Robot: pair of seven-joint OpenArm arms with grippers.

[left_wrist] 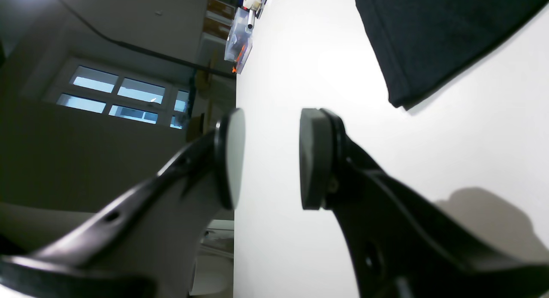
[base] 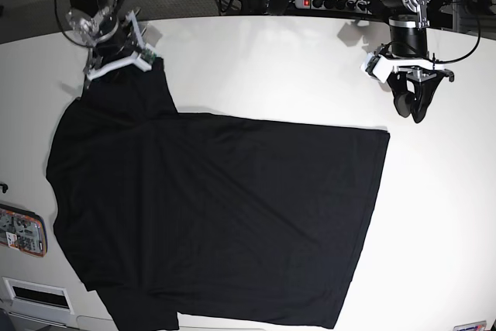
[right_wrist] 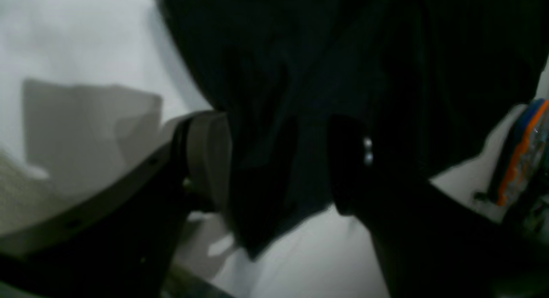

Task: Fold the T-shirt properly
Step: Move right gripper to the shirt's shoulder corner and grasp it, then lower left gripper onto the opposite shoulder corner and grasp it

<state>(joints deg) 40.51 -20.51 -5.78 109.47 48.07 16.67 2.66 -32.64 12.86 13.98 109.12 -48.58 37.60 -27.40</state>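
L wrist: left gripper has pads parted w/ bare white table between them, nothing held. T-shirt corner lies ahead to upper right, apart from the pads; open table all round.

R wrist: right gripper straddles a black fold of T-shirt, cloth filling the gap between pads; not clamped on it yet.

Base: T-shirt spread flat, mid-table to near edge. Right gripper at its far left corner. Left gripper over bare table, just past shirt's far right corner.
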